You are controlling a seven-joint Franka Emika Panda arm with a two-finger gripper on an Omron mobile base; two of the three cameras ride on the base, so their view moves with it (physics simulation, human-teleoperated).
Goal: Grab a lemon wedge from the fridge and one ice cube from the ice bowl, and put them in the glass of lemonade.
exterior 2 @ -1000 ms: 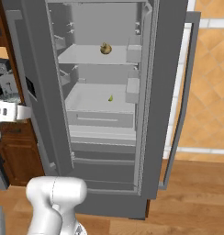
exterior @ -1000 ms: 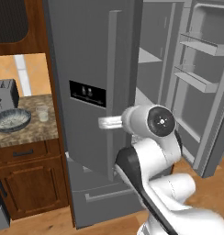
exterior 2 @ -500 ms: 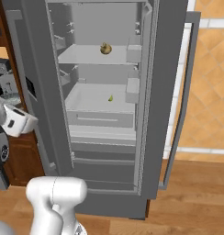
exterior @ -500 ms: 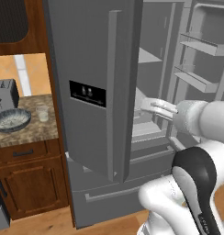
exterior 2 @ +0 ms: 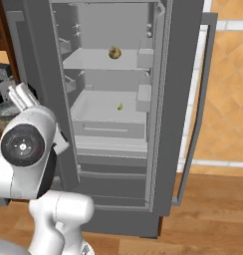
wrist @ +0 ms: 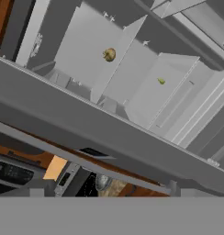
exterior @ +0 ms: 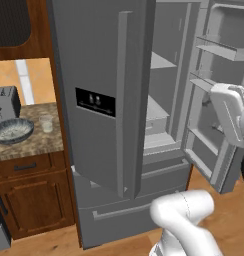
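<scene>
Now we see the fridge (exterior 2: 158,124) with its right-hand door swung wide, the inside bare and grey in the right base view. On the upper shelf, at about 12 o'clock in that view, sits a small rounded olive-brown fruit (exterior 2: 114,52). On the shelf below it, near the middle of the frame, lies the lemon wedge (exterior 2: 120,106), a tiny yellow-green piece well apart from the fruit above. From the hand view both show again, rolled over: the round fruit (wrist: 109,54) at about 12 o'clock and the wedge (wrist: 161,81) at about 2 o'clock.

Our gripper (exterior 2: 20,95) stands at 9 o'clock in the right base view, outside the fridge cavity, its pale fingers spread wide with nothing between them.

In the left base view the left fridge door, with its black dispenser panel (exterior: 95,101), fills the middle. At 9 o'clock the granite counter (exterior: 41,144) carries the ice bowl (exterior: 12,131), the glass of lemonade (exterior: 46,123) just beside it toward the fridge, and a silver toaster (exterior: 6,103) behind the bowl.
</scene>
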